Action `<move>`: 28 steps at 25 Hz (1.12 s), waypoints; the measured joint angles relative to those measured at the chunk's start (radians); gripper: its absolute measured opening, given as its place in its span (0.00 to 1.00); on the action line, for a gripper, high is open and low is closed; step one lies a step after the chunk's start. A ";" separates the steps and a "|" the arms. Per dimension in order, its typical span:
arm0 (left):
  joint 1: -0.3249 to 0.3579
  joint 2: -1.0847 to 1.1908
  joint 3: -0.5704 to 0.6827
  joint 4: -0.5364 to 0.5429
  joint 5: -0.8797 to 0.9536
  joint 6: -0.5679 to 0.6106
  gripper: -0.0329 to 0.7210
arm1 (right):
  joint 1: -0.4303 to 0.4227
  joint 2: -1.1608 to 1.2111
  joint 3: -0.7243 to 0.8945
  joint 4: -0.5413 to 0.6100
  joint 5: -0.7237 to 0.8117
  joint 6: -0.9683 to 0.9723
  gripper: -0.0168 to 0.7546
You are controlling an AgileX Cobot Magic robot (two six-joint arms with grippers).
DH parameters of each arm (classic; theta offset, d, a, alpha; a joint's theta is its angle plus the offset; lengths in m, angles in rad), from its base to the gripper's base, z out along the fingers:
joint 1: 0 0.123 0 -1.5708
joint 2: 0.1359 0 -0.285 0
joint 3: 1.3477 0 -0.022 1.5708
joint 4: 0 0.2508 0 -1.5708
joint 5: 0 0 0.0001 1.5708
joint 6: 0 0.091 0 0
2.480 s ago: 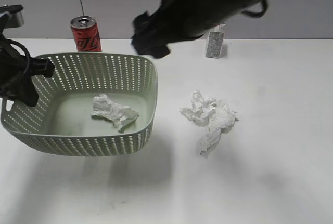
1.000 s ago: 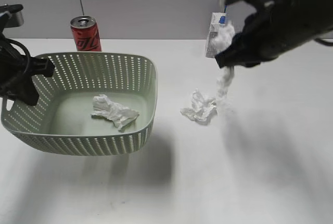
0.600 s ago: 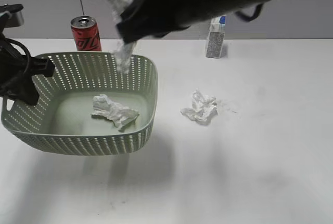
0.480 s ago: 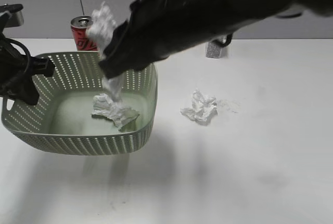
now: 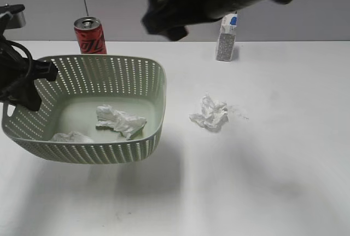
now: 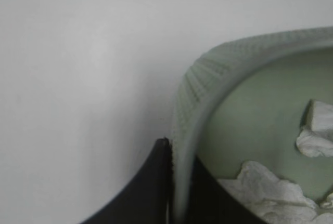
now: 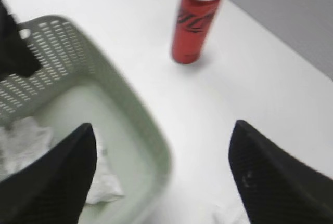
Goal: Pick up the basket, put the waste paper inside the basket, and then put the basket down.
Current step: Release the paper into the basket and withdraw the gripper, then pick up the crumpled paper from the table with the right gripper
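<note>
The sage-green basket (image 5: 136, 77) is held tilted above the table at the left, its shadow below it. My left gripper (image 5: 22, 85) is shut on its left rim; the left wrist view shows the rim (image 6: 187, 109) pinched between the jaws (image 6: 179, 182). Two wads of waste paper lie in the basket (image 5: 120, 120) (image 5: 71, 137). A third wad (image 5: 210, 113) lies on the table to the right of it. My right gripper (image 5: 164, 19) is open and empty, high above the basket's far right corner. The right wrist view shows its spread jaws (image 7: 164, 167) over the basket rim (image 7: 151, 130).
A red can (image 5: 90, 35) stands behind the basket; it also shows in the right wrist view (image 7: 196, 21). A small white-and-grey carton with a blue cap (image 5: 226, 38) stands at the back, right of centre. The white table (image 5: 273, 154) stretches to the right and front.
My right gripper carried a paper wad from the table over the basket and let it go; the wad now lies in the basket's front left. The gripper has drawn back to the right. The basket stays held.
</note>
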 joint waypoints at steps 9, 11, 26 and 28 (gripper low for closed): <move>0.000 0.000 0.000 -0.001 0.003 0.000 0.04 | -0.273 0.209 0.022 -0.089 0.041 0.097 0.79; 0.000 0.000 0.000 -0.001 0.003 0.000 0.04 | -0.280 0.298 0.024 -0.089 0.035 0.098 0.79; 0.000 0.000 0.000 -0.001 0.006 0.000 0.04 | -0.279 0.471 0.027 -0.054 0.053 0.039 0.30; 0.000 0.000 0.000 -0.001 0.006 0.000 0.04 | -0.279 0.471 0.027 -0.054 0.067 0.035 0.11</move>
